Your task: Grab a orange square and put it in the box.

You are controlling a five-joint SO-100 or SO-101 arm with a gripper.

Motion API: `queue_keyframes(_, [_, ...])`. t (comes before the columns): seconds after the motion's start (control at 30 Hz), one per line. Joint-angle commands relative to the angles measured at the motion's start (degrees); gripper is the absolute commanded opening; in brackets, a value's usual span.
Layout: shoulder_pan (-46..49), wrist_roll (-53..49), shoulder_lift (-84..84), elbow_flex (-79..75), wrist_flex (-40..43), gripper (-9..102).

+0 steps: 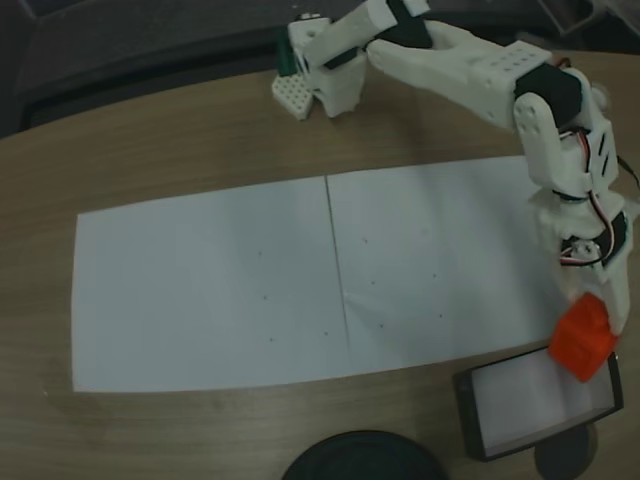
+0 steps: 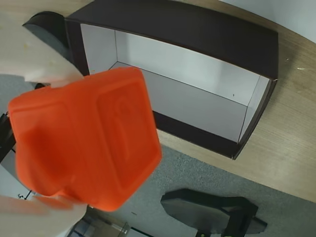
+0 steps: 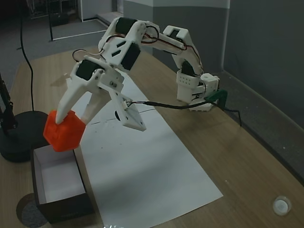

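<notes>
1. One gripper (image 3: pixel 64 124) pinches the square (image 3: pixel 64 132), its white fingers (image 3: pixel 66 102) closed on the block's upper faces; in a fixed view the same gripper (image 1: pixel 590 315) holds the square (image 1: pixel 581 339) in the air.
2. Hidden parts: in the wrist view the square (image 2: pixel 86 140) covers most of the jaws, so just a pale blurred finger (image 2: pixel 34 49) shows above and left of it, and another blur below it.
3. The box (image 3: pixel 59 183) sits just below the gripper; the block hangs over its near edge, apart from the floor inside. In a fixed view the box (image 1: pixel 535 400) is near the picture's right edge, and the block overlaps its upper right corner.
4. No writing can be read. A faint raised mark shows on one face of the square in the wrist view, its shape too soft to make out.
5. The square is glossy orange plastic with rounded corners and recessed panels. The box (image 2: pixel 217 37) has thin dark walls outside and a pale matte inside.
6. White paper (image 1: pixel 210 290), two sheets meeting at a seam, lies on a wood-grain table (image 1: pixel 150 130) to the gripper's side.
7. A round black disc (image 1: pixel 365 457), cut off at the picture's bottom, lies beside the box.
</notes>
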Motion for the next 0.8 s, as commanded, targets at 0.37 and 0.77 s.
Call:
queue_keyframes(0.37, [1.23, 1.49, 0.09, -3.69, -2.2, 15])
queue_keyframes(0.77, [2.64, 2.11, 0.09, -4.48, -1.76, 19])
